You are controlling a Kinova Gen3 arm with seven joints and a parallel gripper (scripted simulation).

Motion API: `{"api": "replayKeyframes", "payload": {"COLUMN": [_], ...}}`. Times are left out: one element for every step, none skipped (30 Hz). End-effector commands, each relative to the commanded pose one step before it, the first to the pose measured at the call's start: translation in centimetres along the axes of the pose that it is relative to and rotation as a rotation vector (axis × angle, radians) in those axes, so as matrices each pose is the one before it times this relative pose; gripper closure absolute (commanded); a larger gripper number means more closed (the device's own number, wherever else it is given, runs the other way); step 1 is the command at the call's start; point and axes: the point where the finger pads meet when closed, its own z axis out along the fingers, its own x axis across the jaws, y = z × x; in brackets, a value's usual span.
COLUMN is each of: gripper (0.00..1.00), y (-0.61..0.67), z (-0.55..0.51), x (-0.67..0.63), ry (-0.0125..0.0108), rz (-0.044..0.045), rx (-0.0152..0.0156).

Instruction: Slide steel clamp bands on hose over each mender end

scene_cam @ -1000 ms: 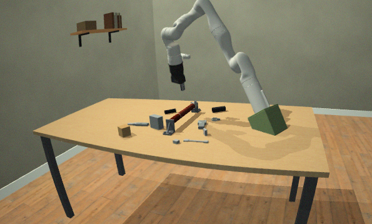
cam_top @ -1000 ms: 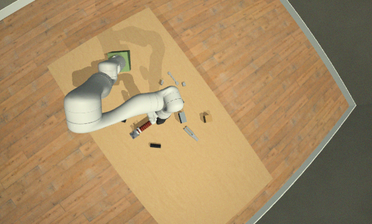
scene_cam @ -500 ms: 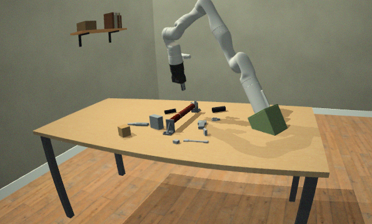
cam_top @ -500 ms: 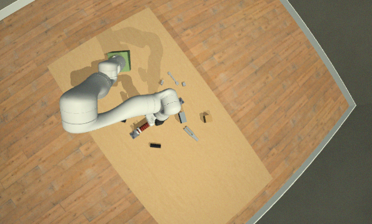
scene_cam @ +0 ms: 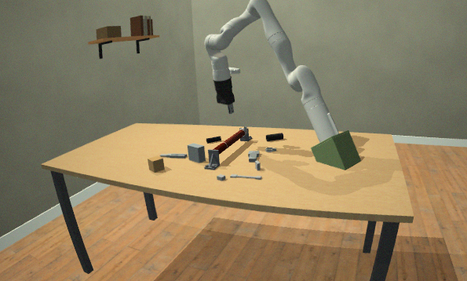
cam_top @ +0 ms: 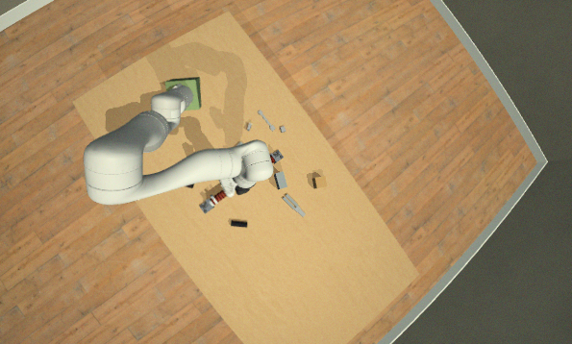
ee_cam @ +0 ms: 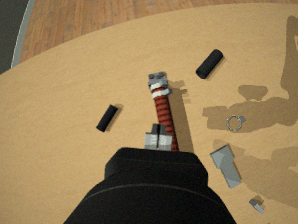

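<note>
A dark red hose (scene_cam: 229, 141) lies between two grey end stands (scene_cam: 213, 159) on the table. It also shows in the wrist view (ee_cam: 164, 111) and partly in the overhead view (cam_top: 216, 198), where my arm hides its middle part. A steel band (ee_cam: 158, 87) shows near the hose's far end in the wrist view; the other band I cannot make out. My gripper (scene_cam: 230, 109) hangs well above the hose, fingers shut and empty. In the wrist view the fingertips show beyond the black gripper body (ee_cam: 149, 209).
Two black cylinders (scene_cam: 274, 136) (scene_cam: 213, 139) lie beside the hose. A grey block (scene_cam: 196, 152), a small wooden cube (scene_cam: 155, 164), flat grey tools (scene_cam: 246, 176) and small grey parts (scene_cam: 253, 155) lie in front. The arm's green base (scene_cam: 335, 151) stands at the right.
</note>
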Motion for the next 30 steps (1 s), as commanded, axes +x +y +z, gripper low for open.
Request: {"api": "replayKeyframes", "payload": {"gripper": [1.00,1.00,1.00,1.00,1.00,1.00,1.00,1.00,1.00,1.00,1.00,1.00,1.00,1.00,1.00,1.00,1.00,1.00,1.00,1.00,1.00,1.00,1.00,1.00,1.00,1.00,1.00,1.00,1.00,1.00], "y": [-0.050,-0.443,0.000,0.000,0.000,-0.005,-0.004,0.000,0.000,0.000,-0.427,0.000,-0.019,-0.012,-0.004,-0.067,-0.015,-0.320,-0.005,-0.029,-0.173,-0.084,0.000,0.000,0.000,0.000,0.000,-0.147,-0.003,-0.099], "z": [0.139,0.208,0.000,0.000,0.000,0.000,0.000,0.000,0.000,0.000,0.202,0.000,-0.002,-0.001,0.000,-0.005,-0.001,0.203,0.000,-0.003,-0.014,-0.006,0.000,0.000,0.000,0.000,0.000,0.210,0.000,-0.008], "x": [0.156,-0.125,0.000,0.000,0.000,-0.031,-0.024,0.000,0.000,-0.001,-0.052,0.000,-0.099,-0.061,0.000,0.013,0.012,-0.001,-0.024,-0.131,-0.013,0.019,0.024,0.007,0.000,0.000,0.000,-0.050,-0.014,-0.092], "ry": [0.00897,0.00692,0.00000,0.00000,0.00000,-0.00091,-0.00070,0.00000,0.00000,-0.00002,0.00802,0.00000,-0.00290,-0.00180,0.00001,0.00040,0.00009,0.00880,-0.00072,-0.00382,-0.00033,0.00059,0.00000,0.00000,0.00000,0.00000,0.00000,0.00704,-0.00040,-0.00267], "rz": [0.00070,-0.01445,0.00000,0.00000,0.00000,-0.00037,-0.00028,0.00000,0.00000,-0.00001,-0.01352,0.00000,-0.00121,-0.00075,-0.00001,0.00000,0.00367,-0.01613,-0.00031,-0.00165,-0.00063,0.00000,0.00977,0.00263,0.00000,0.00000,0.00000,-0.02458,-0.00018,-0.00143], "rx": [-0.00827,-0.01002,0.00000,0.00000,0.00000,0.00015,0.00011,0.00000,0.00000,0.00000,-0.01043,0.00000,0.00057,0.00035,0.00013,0.00203,0.00044,-0.01350,0.00017,0.00088,0.00523,0.00254,0.00000,0.00000,0.00000,0.00000,0.00000,-0.01839,0.00011,0.00301]}}
